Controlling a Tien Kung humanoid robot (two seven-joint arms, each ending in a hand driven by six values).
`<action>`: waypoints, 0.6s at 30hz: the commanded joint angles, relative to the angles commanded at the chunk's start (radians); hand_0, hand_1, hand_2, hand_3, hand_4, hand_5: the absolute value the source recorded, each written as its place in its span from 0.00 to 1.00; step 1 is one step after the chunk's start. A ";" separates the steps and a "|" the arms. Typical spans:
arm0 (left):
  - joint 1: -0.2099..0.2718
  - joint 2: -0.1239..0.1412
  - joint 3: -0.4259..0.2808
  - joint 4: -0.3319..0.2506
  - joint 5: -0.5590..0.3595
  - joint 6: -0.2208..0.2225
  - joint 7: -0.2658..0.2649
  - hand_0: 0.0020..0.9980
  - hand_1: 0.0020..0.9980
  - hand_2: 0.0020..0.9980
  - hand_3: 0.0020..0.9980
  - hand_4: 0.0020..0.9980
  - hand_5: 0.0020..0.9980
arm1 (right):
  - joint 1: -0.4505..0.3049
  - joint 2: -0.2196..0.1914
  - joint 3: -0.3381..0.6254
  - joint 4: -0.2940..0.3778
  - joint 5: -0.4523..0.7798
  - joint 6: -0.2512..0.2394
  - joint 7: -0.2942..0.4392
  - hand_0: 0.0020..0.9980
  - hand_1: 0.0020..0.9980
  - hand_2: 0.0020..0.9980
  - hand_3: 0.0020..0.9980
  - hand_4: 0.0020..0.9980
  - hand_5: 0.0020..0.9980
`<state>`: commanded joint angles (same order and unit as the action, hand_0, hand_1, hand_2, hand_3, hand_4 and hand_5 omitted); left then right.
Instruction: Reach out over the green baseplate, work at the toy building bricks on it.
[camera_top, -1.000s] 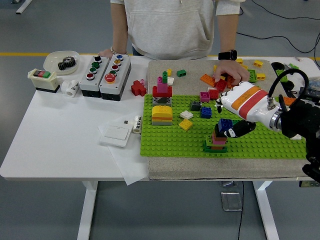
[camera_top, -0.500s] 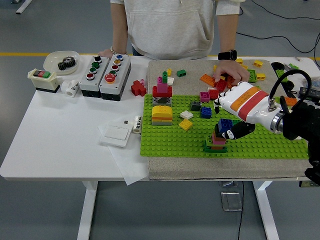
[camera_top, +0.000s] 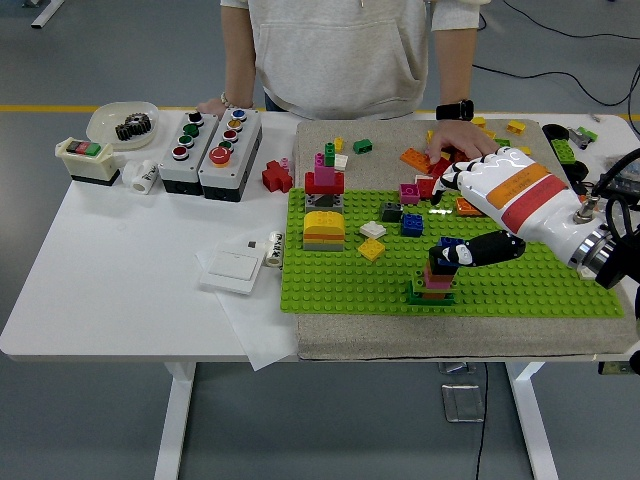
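Currently the right hand (camera_top: 478, 215) reaches in from the right over the green baseplate (camera_top: 345, 280), white shell with an orange band, black thumb pointing left at the top of a small brick stack (camera_top: 433, 279). Thumb tip touches or sits just beside the blue brick on top of that stack; cannot tell if the brick is actually pinched. Other fingers extend toward the far side of the plate, loosely spread, holding nothing visible. Left hand not visible.

Brick stack: green base, pink and orange layers, blue on top, near the plate's front edge, right of centre. Other builds on the baseplate: yellow-orange domed stack (camera_top: 323, 230) on the left part, red-pink tower (camera_top: 324, 178) at the far left corner, loose yellow brick (camera_top: 371, 249), white brick (camera_top: 373, 229), blue brick (camera_top: 412, 224), dark brick (camera_top: 391, 211), magenta brick (camera_top: 409, 192) near the middle. Baseplate lies on a beige mat (camera_top: 400, 340) on the white surface (camera_top: 120, 270).

Person stands at the far side; one hand (camera_top: 460, 140) rests on loose bricks beyond the plate, wrist with a black watch, the other hand (camera_top: 213, 104) touches the surface behind the button boxes (camera_top: 210, 142). Left area: bowl with a gear (camera_top: 124, 124), switch box (camera_top: 86, 160), red cross piece (camera_top: 276, 177), white flat plate (camera_top: 234, 268).
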<state>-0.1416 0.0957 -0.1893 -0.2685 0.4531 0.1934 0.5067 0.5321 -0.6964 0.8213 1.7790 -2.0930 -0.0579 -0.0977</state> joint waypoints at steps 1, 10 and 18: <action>0.000 0.000 0.000 0.000 0.000 0.000 0.000 0.41 0.55 0.64 0.81 0.86 0.92 | -0.008 0.000 0.006 0.000 0.007 -0.005 0.006 0.48 0.51 0.61 0.55 0.65 0.40; 0.004 -0.001 -0.011 0.000 0.015 0.001 0.004 0.41 0.55 0.64 0.81 0.86 0.92 | -0.061 0.000 0.041 -0.001 0.047 0.015 0.036 0.54 0.53 0.60 0.54 0.62 0.39; 0.004 -0.001 -0.011 0.000 0.015 0.000 0.003 0.41 0.54 0.65 0.81 0.86 0.92 | -0.090 0.001 0.064 -0.003 0.060 0.010 0.045 0.53 0.50 0.57 0.53 0.58 0.37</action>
<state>-0.1376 0.0949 -0.2002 -0.2687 0.4685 0.1938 0.5093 0.4420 -0.6956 0.8857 1.7762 -2.0325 -0.0475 -0.0522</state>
